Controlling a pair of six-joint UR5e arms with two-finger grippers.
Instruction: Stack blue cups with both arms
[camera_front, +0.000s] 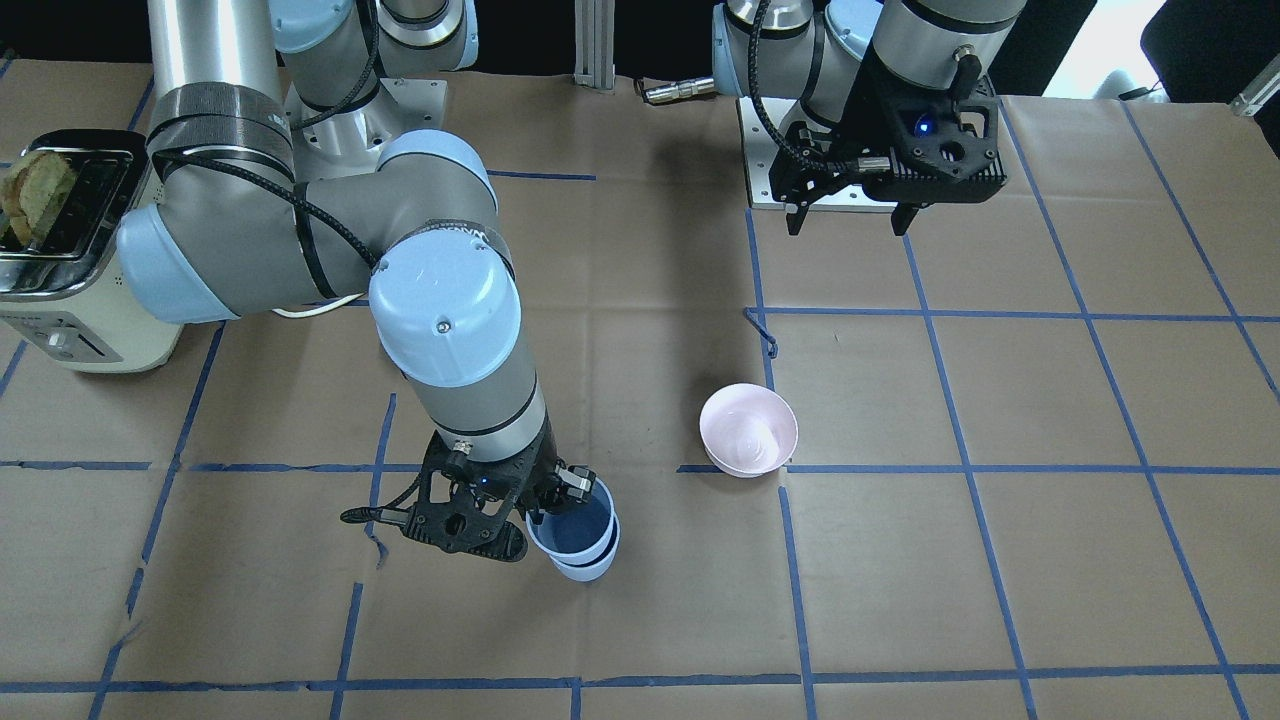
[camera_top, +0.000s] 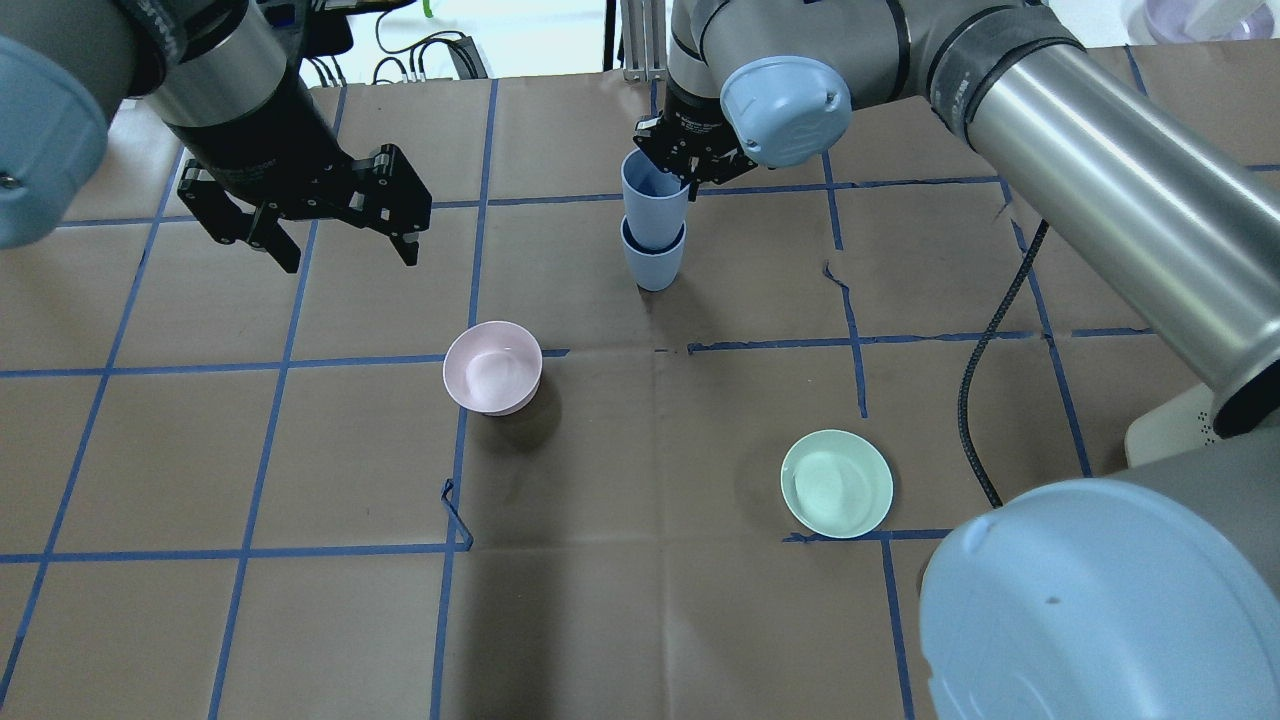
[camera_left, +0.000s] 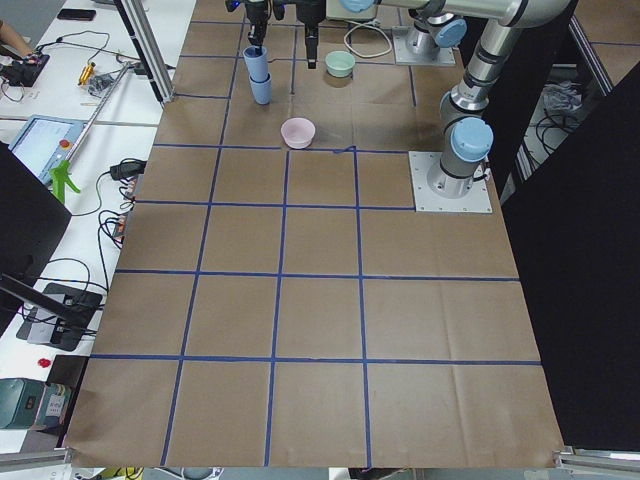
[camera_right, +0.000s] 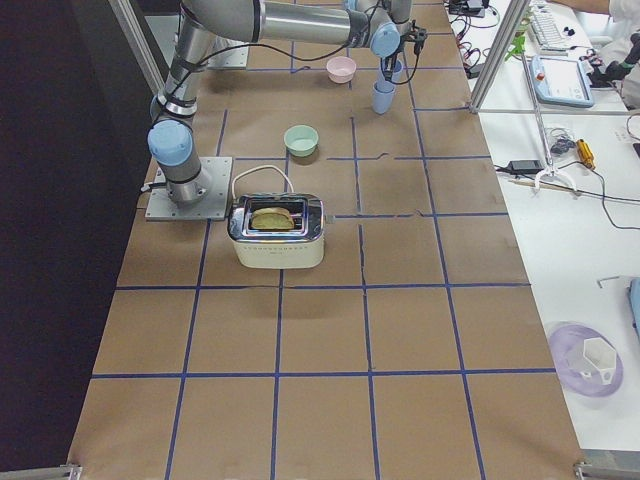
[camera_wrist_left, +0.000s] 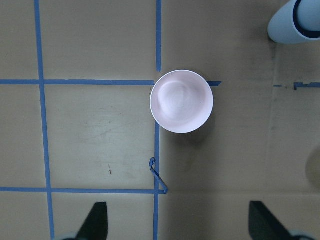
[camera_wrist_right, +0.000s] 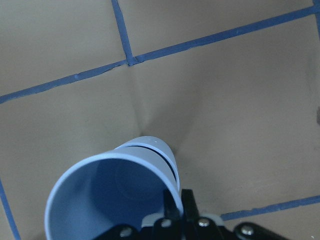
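Two pale blue cups stand nested on the paper: the upper blue cup (camera_top: 655, 197) sits partway inside the lower blue cup (camera_top: 653, 262). My right gripper (camera_top: 686, 166) is shut on the upper cup's rim, one finger inside and one outside. The right wrist view shows the upper cup (camera_wrist_right: 112, 200) in the lower cup (camera_wrist_right: 159, 149), with the gripper (camera_wrist_right: 175, 217) at the rim. The front view shows the stack (camera_front: 575, 535) and the right gripper (camera_front: 540, 505). My left gripper (camera_top: 350, 260) hangs open and empty above the table, away from the cups; it also shows in the front view (camera_front: 850, 225).
A pale pink bowl (camera_top: 492, 367) stands below the left gripper, and also shows in the left wrist view (camera_wrist_left: 181, 101). A mint-green bowl (camera_top: 836, 483) stands nearer the robot on the right. A toaster (camera_front: 60, 250) holding bread stands beside the right arm's base.
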